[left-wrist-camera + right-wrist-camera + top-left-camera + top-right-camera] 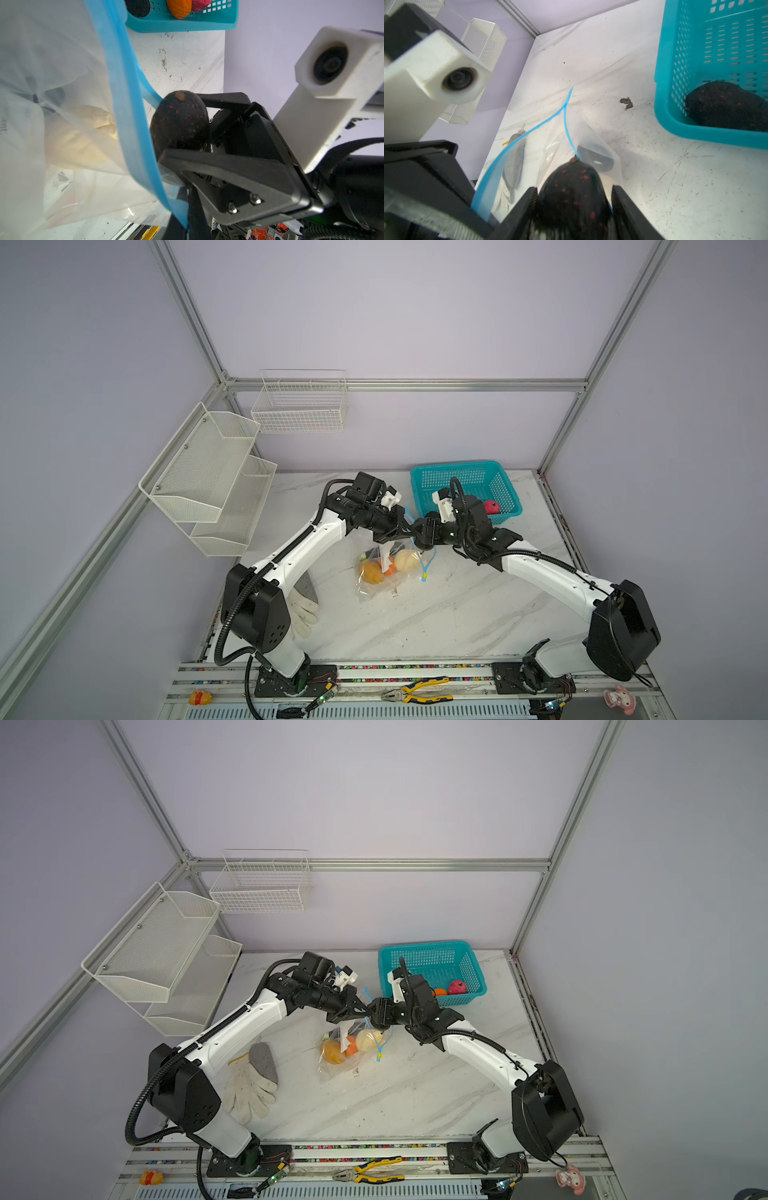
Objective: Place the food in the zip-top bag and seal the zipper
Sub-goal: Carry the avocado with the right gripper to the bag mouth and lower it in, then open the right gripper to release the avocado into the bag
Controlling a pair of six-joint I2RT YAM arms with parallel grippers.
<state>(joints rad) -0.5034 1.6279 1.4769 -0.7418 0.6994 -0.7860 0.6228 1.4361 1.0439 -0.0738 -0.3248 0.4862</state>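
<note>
Mouth of clear plastic zip-top bag (pixel 376 589) meets dark speckled toy fruit (pixel 179 122)
Right fingers (pixel 527 207) clamp it; left fingers (pixel 354 1006), tips hidden, closed on light-blue zipper strip (pixel 128 104); cream fruit (pixel 407 560), yellow-orange fruit (pixel 371 571) inside.

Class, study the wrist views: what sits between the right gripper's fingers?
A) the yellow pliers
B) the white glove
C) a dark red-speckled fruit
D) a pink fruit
C: the right gripper clamps the dark red-speckled fruit at the open mouth of the zip-top bag.
</note>
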